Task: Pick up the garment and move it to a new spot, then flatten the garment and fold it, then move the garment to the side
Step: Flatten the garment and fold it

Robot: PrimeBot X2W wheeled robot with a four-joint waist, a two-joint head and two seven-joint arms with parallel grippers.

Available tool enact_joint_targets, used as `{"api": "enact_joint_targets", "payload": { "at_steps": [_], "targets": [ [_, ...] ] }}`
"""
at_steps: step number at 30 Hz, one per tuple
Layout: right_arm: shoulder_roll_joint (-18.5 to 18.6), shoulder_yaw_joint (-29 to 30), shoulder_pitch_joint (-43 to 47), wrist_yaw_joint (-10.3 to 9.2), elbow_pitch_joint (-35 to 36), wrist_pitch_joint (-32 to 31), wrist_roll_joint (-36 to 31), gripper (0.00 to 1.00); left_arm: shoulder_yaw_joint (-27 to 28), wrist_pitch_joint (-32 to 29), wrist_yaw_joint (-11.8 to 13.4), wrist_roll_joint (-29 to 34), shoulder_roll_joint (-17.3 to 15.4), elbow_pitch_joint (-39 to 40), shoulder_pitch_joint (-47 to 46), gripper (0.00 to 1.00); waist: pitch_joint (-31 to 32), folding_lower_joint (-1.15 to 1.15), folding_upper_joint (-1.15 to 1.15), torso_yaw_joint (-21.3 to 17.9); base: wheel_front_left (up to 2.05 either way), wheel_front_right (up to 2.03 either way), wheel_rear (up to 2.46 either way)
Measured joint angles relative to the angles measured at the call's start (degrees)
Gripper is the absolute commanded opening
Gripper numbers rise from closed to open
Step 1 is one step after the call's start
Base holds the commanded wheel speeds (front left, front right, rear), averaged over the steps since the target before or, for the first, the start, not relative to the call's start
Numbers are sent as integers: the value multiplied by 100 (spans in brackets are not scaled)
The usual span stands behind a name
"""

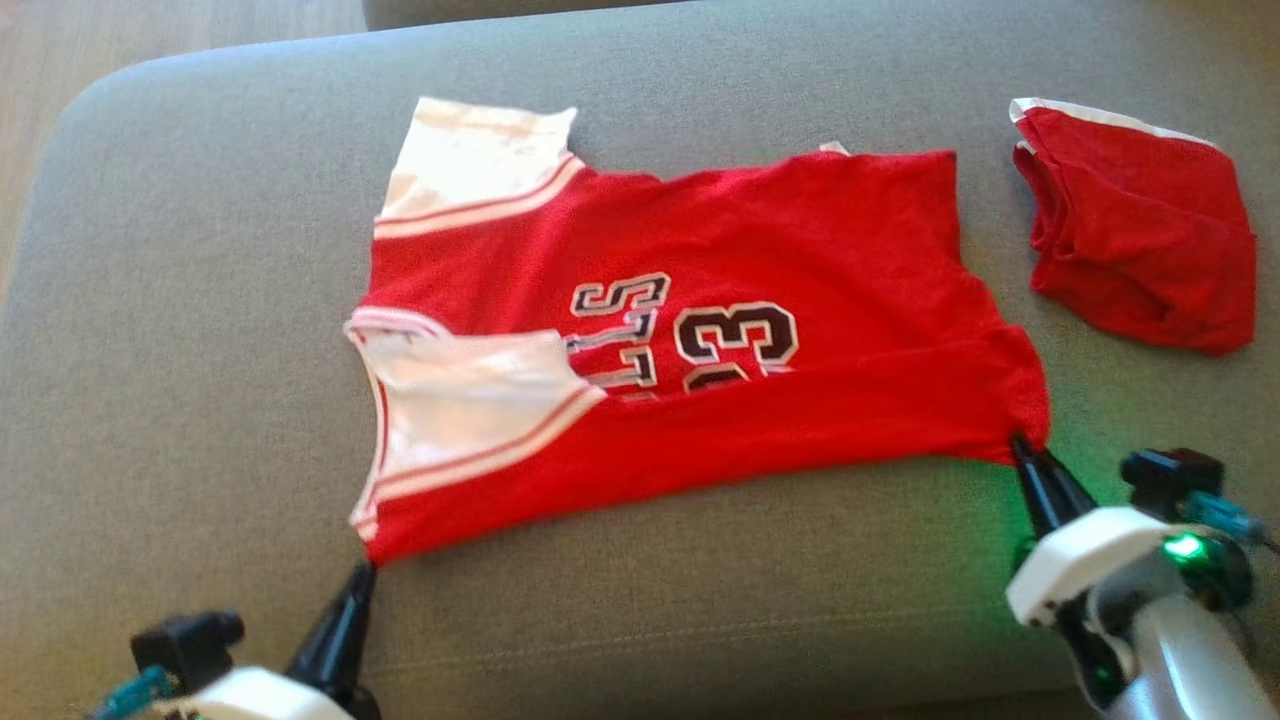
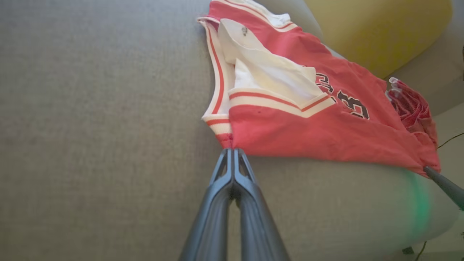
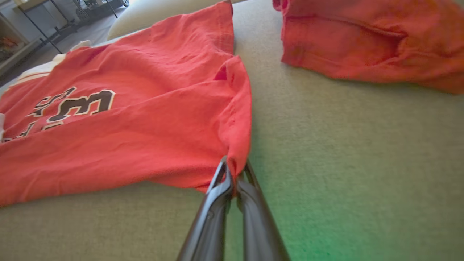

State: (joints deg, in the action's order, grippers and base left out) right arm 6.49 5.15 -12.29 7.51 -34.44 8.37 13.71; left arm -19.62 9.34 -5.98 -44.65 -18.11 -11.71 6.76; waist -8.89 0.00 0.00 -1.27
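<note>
The garment [image 1: 760, 220] is a red jersey with white striped trim and black lettering. It lies spread on the grey cushion [image 1: 180, 380], its near edge drawn straight between my two grippers. The left gripper [image 1: 366, 568] is shut on the near left corner by the white armhole trim, fingers together at the cloth's tip [image 2: 232, 149]. At the near right hem corner my right gripper [image 1: 1018, 440] is shut, with red cloth pinched between its fingers [image 3: 233, 170]. One white shoulder panel is folded over the jersey's front [image 2: 275, 72].
A second red garment [image 1: 1150, 240] lies bunched at the cushion's far right, apart from the jersey [image 3: 362, 40]. A yellow cushion [image 2: 377, 29] stands behind. Wooden floor [image 1: 150, 30] shows beyond the cushion's far left edge. Bare grey fabric lies to the left and front.
</note>
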Motion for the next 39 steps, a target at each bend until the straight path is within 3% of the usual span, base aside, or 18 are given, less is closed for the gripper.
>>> {"api": "enact_joint_targets", "payload": {
  "at_steps": [7,10,11,12,13,14,15,16,24,28,34,39],
  "targets": [
    [266,142,637,0,832,-552,58,0,-176,-559,185,-67,-218,665,628,0,-54,0,0,60,0,0,0],
    [269,142,826,0,1126,-871,156,0,-149,-632,391,-66,-314,809,684,0,-72,0,0,85,0,0,0],
    [269,112,859,0,1194,-1000,159,7,-122,-639,426,-86,-314,827,688,0,-72,0,0,89,0,0,0],
    [268,96,886,0,1263,-1094,159,45,-108,-649,460,-92,-310,833,687,0,-71,0,0,90,0,0,0],
    [264,108,918,0,1351,-1127,156,100,-85,-650,508,-99,-292,833,683,0,-70,0,0,90,0,0,0],
    [252,153,949,0,1451,-1144,143,100,-73,-679,548,-101,-278,832,669,25,-68,0,0,89,0,0,0],
    [237,204,965,0,1543,-1149,126,100,-75,-708,565,-99,-271,832,659,73,-64,0,0,86,0,0,0],
    [224,257,965,0,1635,-1149,86,100,-79,-704,619,-82,-271,835,650,100,-60,0,0,81,0,0,0],
    [87,521,977,0,2568,-1240,-321,100,34,-757,1078,181,-368,1032,538,100,-51,0,0,-30,0,0,0],
    [-21,475,971,0,2897,-1232,-404,100,221,-787,1184,311,-541,1354,-58,100,-131,0,0,-39,0,0,0],
    [-131,97,848,0,2969,-1212,-466,100,24,-1562,992,634,-716,1382,-2243,100,-444,0,0,-10,0,0,0],
    [-136,-149,305,0,3032,-1100,-516,100,-232,-2403,653,720,-753,372,-3978,100,-858,0,0,-83,0,0,0]
  ]
}}
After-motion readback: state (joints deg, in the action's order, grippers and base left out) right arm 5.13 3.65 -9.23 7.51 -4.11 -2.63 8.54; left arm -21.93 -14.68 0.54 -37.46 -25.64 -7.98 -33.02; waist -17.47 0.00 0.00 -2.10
